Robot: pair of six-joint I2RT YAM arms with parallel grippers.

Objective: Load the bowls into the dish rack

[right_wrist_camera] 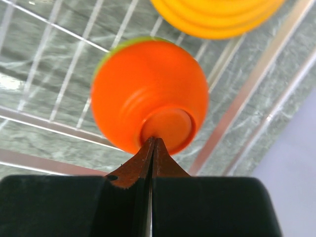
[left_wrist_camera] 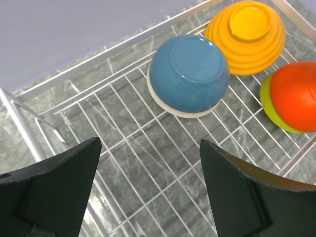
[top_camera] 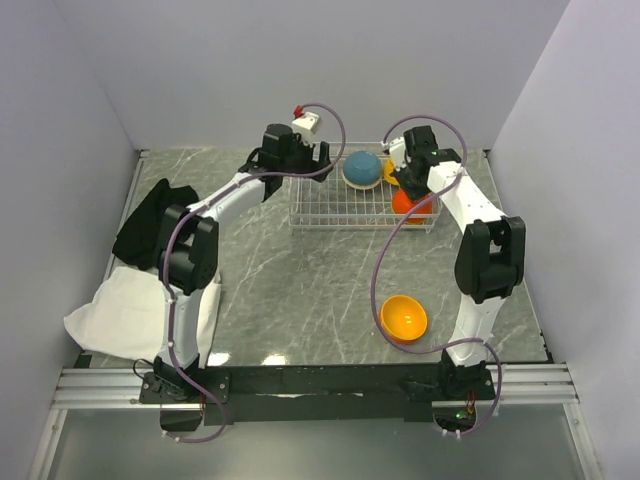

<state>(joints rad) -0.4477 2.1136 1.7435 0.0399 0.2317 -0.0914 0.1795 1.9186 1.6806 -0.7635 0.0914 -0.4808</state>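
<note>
The wire dish rack [top_camera: 340, 212] stands at the back centre. In it a teal-blue bowl [left_wrist_camera: 190, 71] lies upside down on a white bowl's rim [left_wrist_camera: 165, 103]. Beside them are an upturned yellow-orange bowl [left_wrist_camera: 247, 34] and a red-orange bowl [left_wrist_camera: 296, 94] upside down over a lime green one [left_wrist_camera: 265, 96]. Another orange bowl [top_camera: 404, 317] sits upright on the table at the front right. My left gripper [left_wrist_camera: 149, 145] is open and empty above the rack's left part. My right gripper [right_wrist_camera: 154, 140] is shut, its tips touching the red-orange bowl's [right_wrist_camera: 148, 94] base.
A black cloth [top_camera: 150, 222] and a white cloth [top_camera: 130, 312] lie at the table's left. Walls close the back and both sides. The rack's raised wire edge [right_wrist_camera: 247, 94] runs just right of the red-orange bowl.
</note>
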